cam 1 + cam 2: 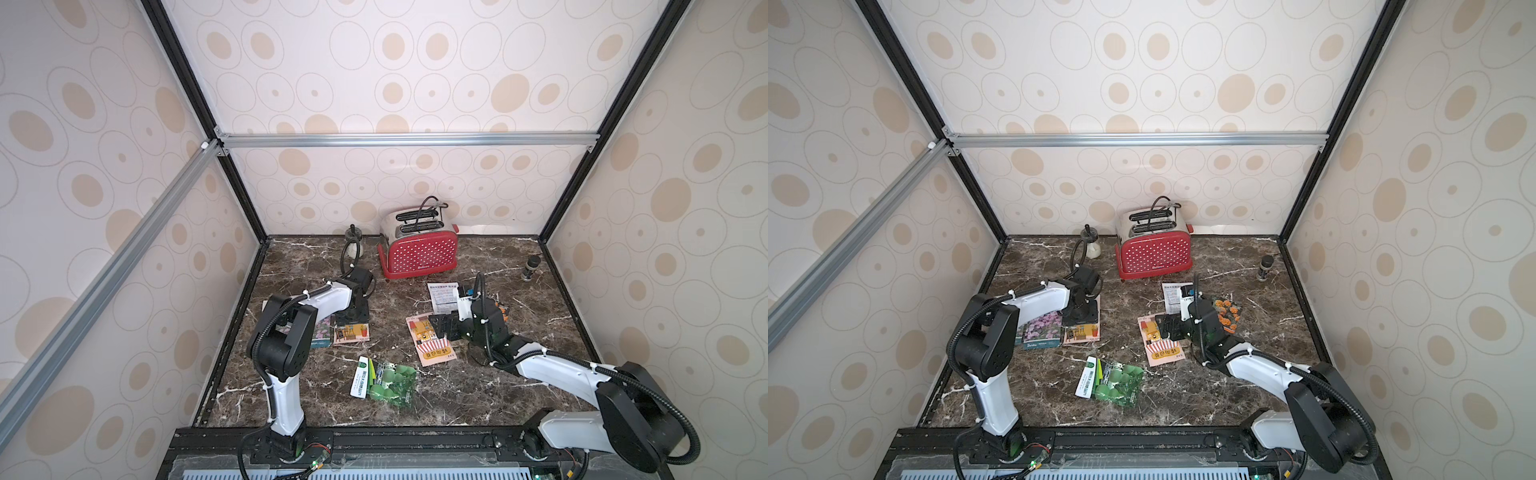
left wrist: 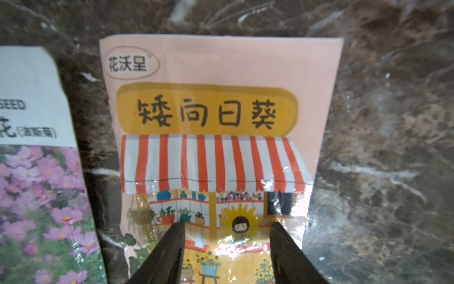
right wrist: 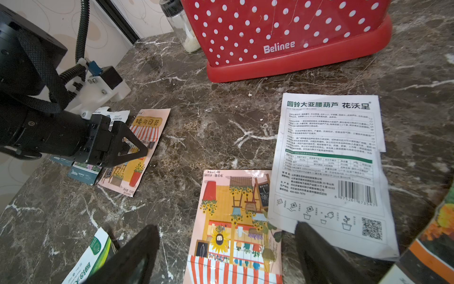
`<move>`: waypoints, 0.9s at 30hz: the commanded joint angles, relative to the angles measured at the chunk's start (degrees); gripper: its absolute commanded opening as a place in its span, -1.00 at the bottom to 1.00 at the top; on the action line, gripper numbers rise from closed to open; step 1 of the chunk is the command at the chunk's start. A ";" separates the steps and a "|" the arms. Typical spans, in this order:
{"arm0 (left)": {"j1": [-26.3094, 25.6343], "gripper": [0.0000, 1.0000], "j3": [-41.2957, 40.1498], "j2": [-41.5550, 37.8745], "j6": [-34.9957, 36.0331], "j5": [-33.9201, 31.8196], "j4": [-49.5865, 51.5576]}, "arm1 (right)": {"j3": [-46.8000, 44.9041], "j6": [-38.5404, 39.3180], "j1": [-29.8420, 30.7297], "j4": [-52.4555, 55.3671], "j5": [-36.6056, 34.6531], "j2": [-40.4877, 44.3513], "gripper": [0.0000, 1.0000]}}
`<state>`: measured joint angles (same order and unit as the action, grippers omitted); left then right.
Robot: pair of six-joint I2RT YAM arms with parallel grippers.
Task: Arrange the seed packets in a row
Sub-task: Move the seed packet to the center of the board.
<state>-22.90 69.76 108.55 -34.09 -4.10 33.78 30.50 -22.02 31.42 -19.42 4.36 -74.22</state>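
Seed packets lie flat and scattered over the dark marbled tabletop (image 1: 478, 395), not in a row. The left gripper (image 2: 227, 225) points down at a pink shop-drawing packet (image 2: 213, 123) with a striped awning. Its jaws are half apart, and both tips are over the middle of the packet with nothing pinched between them. Whether they touch the paper I cannot tell. Just beside this packet, toward the left wall, lies a purple-flower packet (image 1: 1042, 328).

The right gripper (image 3: 226, 227) is spread wide, well above a second pink shop-drawing packet (image 3: 235, 221) near the table's middle. A white text-backed packet (image 3: 329, 159) overlaps its edge. An orange-flower packet (image 1: 1227, 311) shows behind the right wrist. Toward the front, green-gourd packets (image 1: 392, 382) overlap, well apart from both grippers. A red polka-dot toaster (image 1: 419, 253) stands at the back.
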 commanded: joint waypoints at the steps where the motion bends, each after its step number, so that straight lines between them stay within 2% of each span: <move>1: 0.41 0.12 0.77 0.00 1.28 -1.96 2.08 | -0.53 -0.04 -0.32 -1.23 0.45 -0.67 0.81; 19: 0.31 0.15 4.17 -3.25 2.08 -1.63 5.85 | -0.62 -0.08 -0.38 -1.23 0.39 -0.67 0.81; 27: -2.33 0.17 7.28 -5.51 2.87 -0.62 5.65 | -0.48 -0.20 -0.37 -0.94 -0.43 -0.67 0.81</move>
<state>-23.92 74.32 105.36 -32.51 -4.84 38.20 30.50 -22.04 31.42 -19.73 4.45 -74.48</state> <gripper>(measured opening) 0.583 0.903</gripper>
